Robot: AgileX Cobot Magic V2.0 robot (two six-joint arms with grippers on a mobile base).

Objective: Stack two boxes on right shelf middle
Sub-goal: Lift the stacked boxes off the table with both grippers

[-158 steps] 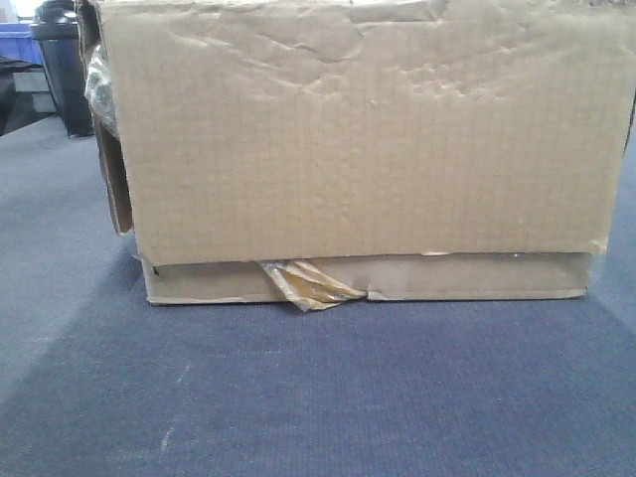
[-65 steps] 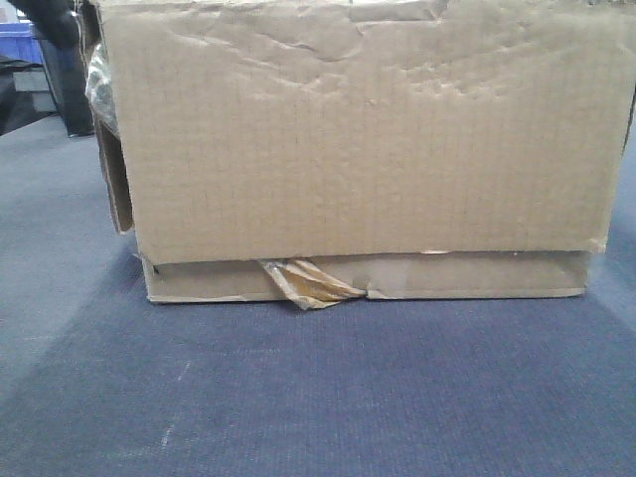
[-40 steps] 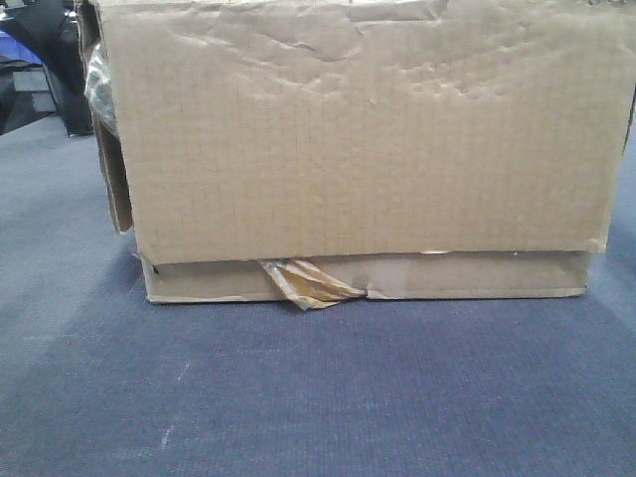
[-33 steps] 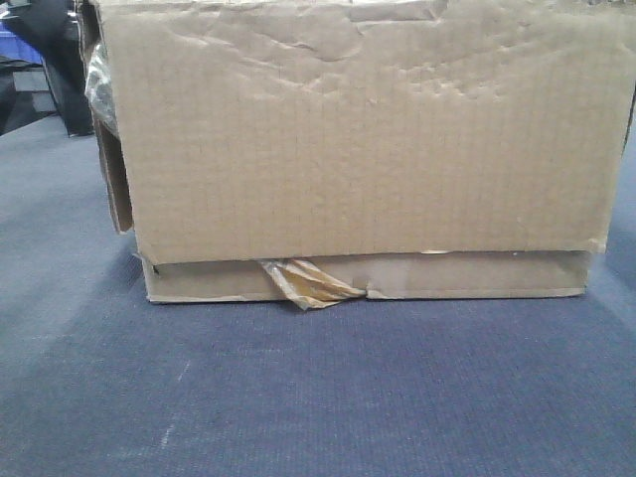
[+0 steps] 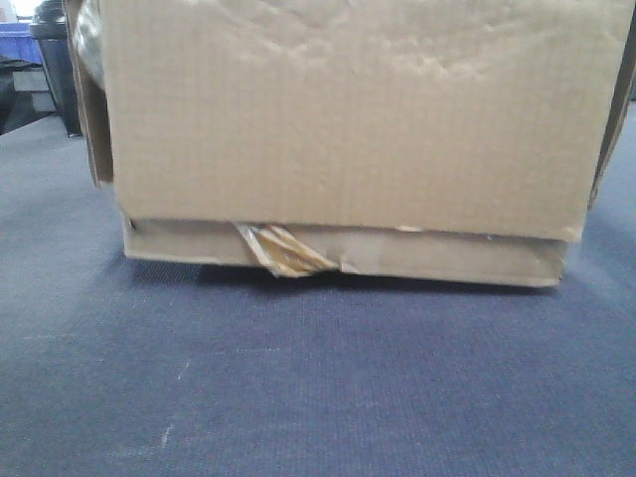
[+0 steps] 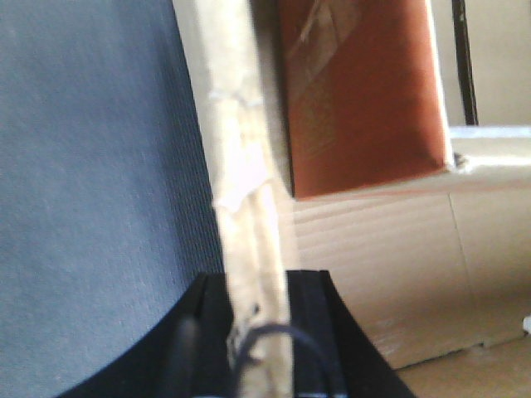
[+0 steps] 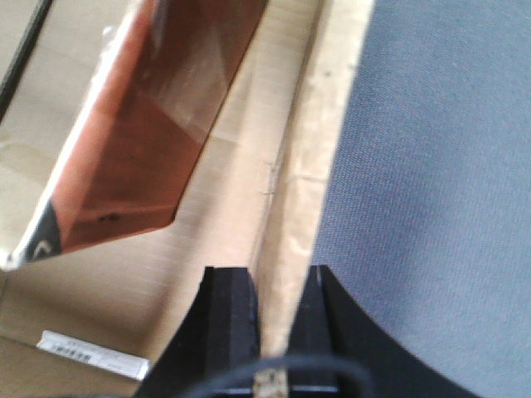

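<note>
Left gripper (image 6: 257, 290) and right gripper (image 7: 276, 282) each pinched a wall edge of the large box (image 5: 348, 119), whose bottom edge slanted over open blue carpet (image 5: 318, 397).

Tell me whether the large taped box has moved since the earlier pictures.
Yes. The large box has lifted off the carpet, left end higher, and shifted slightly left toward the black bin.

We saw a blue-grey carpet (image 5: 318, 397) of fine woven grain covering the floor, with a few pale scuffs near the front. Far back on the left stood a dark bin (image 5: 55, 60), a blue bin (image 5: 14, 42) just beside it, and a bright patch above. Both wrist views showed the same carpet.
</note>
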